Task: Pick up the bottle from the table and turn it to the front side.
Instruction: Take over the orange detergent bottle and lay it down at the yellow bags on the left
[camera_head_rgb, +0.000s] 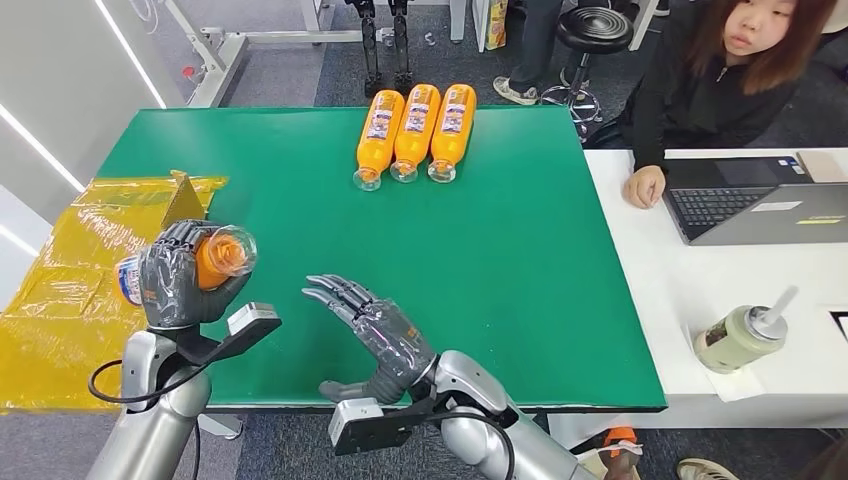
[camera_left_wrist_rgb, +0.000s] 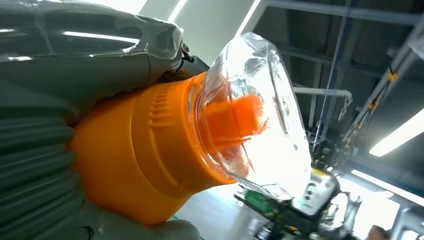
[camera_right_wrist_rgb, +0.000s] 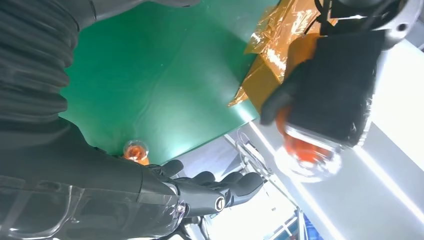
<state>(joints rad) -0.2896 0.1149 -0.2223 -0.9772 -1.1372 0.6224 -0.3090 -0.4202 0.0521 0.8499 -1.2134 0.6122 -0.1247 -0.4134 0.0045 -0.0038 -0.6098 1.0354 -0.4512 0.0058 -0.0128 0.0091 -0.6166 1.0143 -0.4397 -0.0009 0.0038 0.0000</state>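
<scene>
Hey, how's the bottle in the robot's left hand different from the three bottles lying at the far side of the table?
The held bottle is off the green table, gripped by the left hand; the three bottles lie flat on it, untouched. The held one stands alone with its clear cap toward the right hand; the three lie side by side, caps toward the robot. All are orange with clear caps.

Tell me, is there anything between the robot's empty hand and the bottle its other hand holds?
No. In the head view only bare green table shows between the right hand and the bottle held by the left hand.
</scene>
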